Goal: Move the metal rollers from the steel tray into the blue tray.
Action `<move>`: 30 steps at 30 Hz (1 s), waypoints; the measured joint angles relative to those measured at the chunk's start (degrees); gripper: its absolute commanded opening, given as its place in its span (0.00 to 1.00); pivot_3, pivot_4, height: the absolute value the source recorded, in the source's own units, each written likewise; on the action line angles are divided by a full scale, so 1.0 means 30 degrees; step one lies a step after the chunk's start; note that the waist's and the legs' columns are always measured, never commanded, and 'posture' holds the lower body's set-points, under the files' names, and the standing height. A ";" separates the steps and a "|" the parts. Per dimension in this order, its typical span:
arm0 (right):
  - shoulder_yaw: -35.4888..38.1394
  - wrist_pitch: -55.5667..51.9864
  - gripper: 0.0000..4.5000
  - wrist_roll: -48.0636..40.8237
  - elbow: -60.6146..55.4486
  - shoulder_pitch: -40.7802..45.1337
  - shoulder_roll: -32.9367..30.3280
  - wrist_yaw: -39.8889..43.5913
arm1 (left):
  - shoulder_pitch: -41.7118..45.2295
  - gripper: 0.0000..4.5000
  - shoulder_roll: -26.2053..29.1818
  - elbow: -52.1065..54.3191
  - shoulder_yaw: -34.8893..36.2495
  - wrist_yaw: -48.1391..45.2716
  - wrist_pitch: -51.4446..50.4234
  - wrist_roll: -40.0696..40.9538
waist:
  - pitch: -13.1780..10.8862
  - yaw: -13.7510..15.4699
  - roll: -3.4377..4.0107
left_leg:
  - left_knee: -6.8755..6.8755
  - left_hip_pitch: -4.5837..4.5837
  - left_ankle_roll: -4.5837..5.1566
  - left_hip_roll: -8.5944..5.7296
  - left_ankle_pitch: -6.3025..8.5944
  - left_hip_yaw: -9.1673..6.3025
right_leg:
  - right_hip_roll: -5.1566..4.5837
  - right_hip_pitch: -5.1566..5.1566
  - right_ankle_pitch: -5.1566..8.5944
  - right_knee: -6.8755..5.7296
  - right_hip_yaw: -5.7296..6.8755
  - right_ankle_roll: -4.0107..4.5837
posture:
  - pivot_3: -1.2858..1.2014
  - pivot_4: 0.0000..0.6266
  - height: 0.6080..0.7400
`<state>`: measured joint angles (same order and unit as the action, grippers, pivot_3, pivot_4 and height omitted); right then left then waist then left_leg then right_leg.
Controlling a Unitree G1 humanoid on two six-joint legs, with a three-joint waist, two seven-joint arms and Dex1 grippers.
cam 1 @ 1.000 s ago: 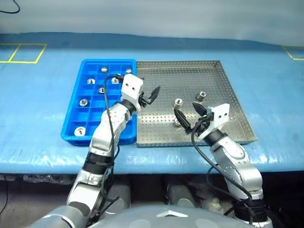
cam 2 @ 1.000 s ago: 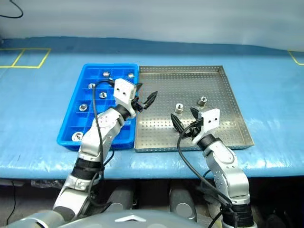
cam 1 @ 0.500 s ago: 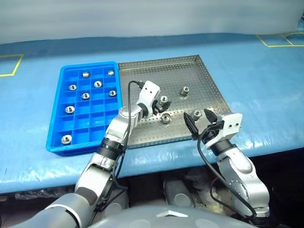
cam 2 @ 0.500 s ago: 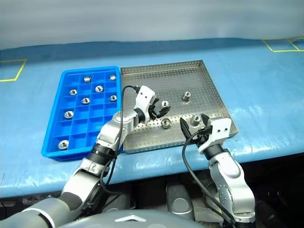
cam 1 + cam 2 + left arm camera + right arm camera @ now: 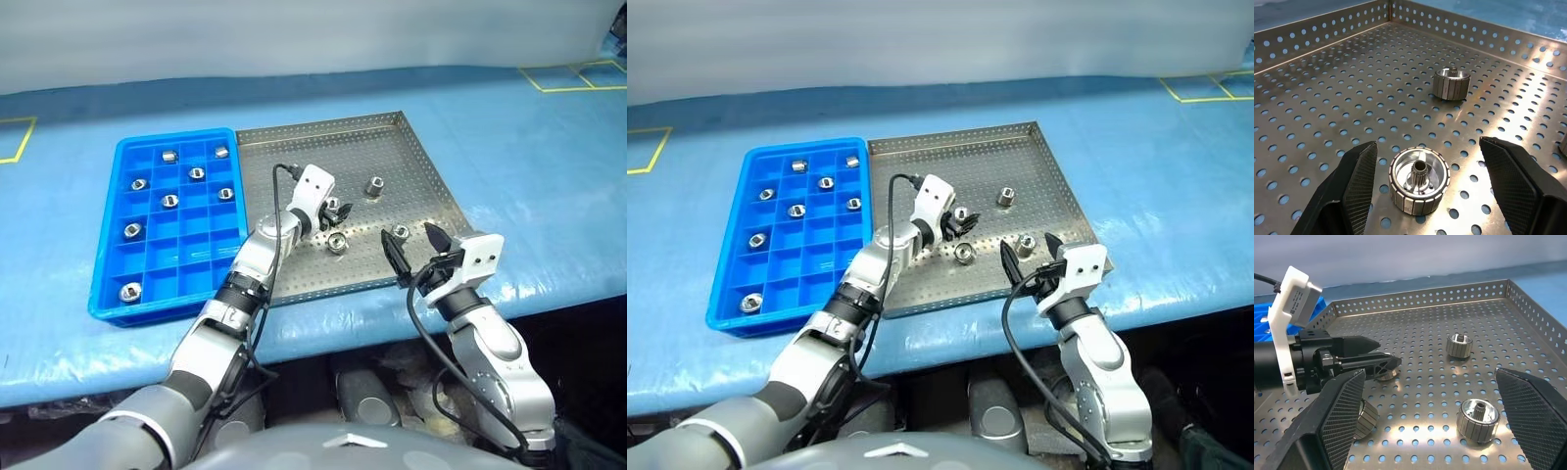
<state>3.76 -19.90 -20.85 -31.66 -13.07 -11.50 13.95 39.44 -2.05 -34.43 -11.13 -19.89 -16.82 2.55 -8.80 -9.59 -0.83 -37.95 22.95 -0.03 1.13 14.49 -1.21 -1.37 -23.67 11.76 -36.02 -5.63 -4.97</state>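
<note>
The steel tray (image 5: 411,157) lies in the middle of the table, with the blue tray (image 5: 106,294) against its left side. Several metal rollers sit in the blue tray's compartments, such as one (image 5: 130,291) near the front. Loose on the steel tray's floor are rollers at the back (image 5: 375,185), the front (image 5: 336,243) and the right (image 5: 400,233). My left gripper (image 5: 338,209) is low over the steel tray and open. Its fingers (image 5: 1359,181) stand either side of one roller (image 5: 1419,181) with gaps both sides. My right gripper (image 5: 414,250) hangs wide open at the tray's front right, empty.
The table is covered with a blue sheet (image 5: 529,147) marked with yellow tape squares (image 5: 563,73) at the far corners. The steel tray's raised perforated rim (image 5: 1420,298) surrounds the rollers. The table's front edge runs just below both trays.
The camera has swung, shifting the whole picture. My left gripper has come from the blue tray's edge across and down into the steel tray, around a roller. The right gripper has moved sideways.
</note>
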 measured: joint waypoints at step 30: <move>-0.1682 -0.0575 1.00 -0.0082 0.3658 0.3988 -0.0691 0.2636 | -0.8273 0.38 -0.0729 1.5777 0.3484 0.9814 -0.1505 -0.2381 | -0.0012 0.2719 -0.0003 | -0.0001 -0.0012 0.0001 -0.0009 0.0001 -0.0012 | -0.0016 0.0011 -0.0077 -0.0005 0.0011 0.0046 | 0.56 0.24 1.00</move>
<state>-1.28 -21.62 -21.10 -20.68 -1.11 -13.57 21.85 14.62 -4.24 12.90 -0.68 9.55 -21.33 -4.59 -8.83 -1.43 -0.84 -37.96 22.91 -0.03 1.10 14.49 -1.24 -1.42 -23.64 11.53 -36.04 -5.60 -4.83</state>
